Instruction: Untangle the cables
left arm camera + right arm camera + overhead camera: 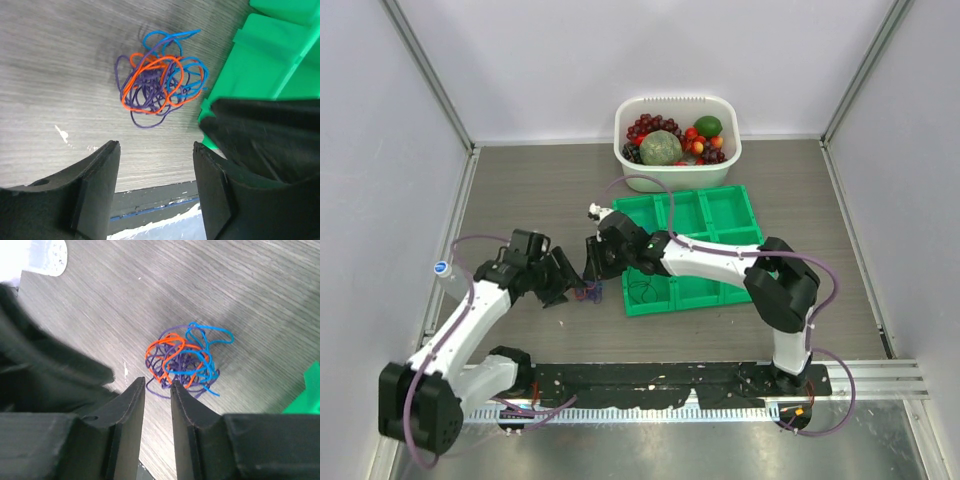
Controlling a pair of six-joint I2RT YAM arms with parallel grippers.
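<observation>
The cables are one small multicolour clump (591, 292) of orange, purple and blue cords on the wooden table, just left of the green tray's (705, 215) front corner. The clump shows clearly in the left wrist view (160, 82) and in the right wrist view (185, 360). My left gripper (563, 285) is open and empty, its fingertips (112, 150) short of the clump. My right gripper (592, 264) hovers just above the clump's near edge, its jaws a narrow gap apart (157, 383) with nothing between them. A thin black cable (642, 290) lies in the tray's front left compartment.
A white basin (720, 165) of fruit stands behind the green tray. The tray's edge (270, 55) is close to the right of the clump. The right gripper's black body (270, 135) sits beside my left fingers. A white round object (47, 255) lies at the far left.
</observation>
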